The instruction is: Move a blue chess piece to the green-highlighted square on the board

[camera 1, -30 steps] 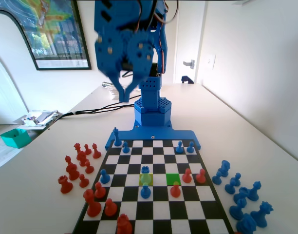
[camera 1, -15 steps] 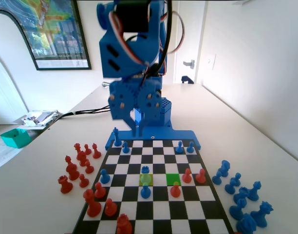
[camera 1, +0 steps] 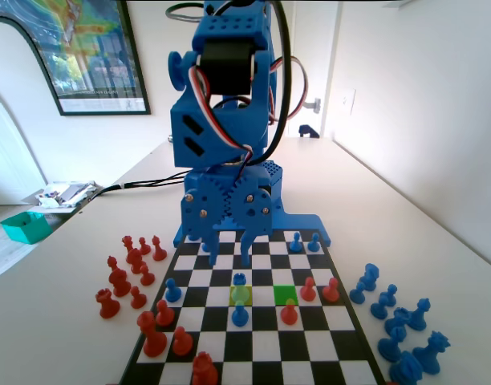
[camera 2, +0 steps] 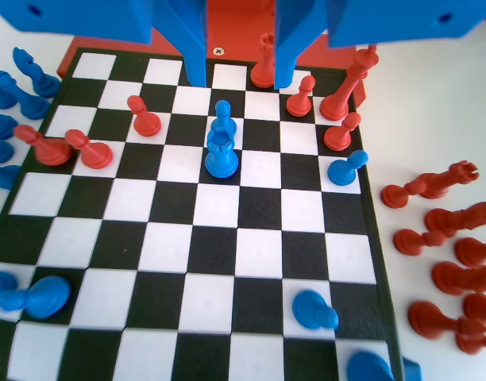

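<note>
Lowered since a second ago, the gripper (camera 1: 229, 249) hangs empty, jaws apart, over the board (camera 1: 342, 337), lining up on the blue chess piece (camera 1: 240, 280). That piece stands on the yellow-green square, with the green-highlighted square (camera 1: 285, 293) at its 3 o'clock.

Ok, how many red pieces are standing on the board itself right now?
7. Fixed view: three red pawns beside the green-highlighted square; four red pieces at the board's near-left corner. The gripper may hide others behind it.
</note>
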Available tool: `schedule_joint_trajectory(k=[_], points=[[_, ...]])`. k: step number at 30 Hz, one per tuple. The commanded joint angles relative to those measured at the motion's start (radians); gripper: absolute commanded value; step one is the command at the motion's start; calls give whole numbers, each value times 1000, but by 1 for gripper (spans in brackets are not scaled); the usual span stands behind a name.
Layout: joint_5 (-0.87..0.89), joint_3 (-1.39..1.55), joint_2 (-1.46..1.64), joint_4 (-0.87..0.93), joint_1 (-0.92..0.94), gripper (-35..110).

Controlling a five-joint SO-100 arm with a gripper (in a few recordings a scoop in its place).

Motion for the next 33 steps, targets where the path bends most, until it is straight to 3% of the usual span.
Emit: schedule_joint_trajectory(k=[1,33], points=[[5,-5,0,-9,-6,15],[-12,-29,-179,-92,-18,16]])
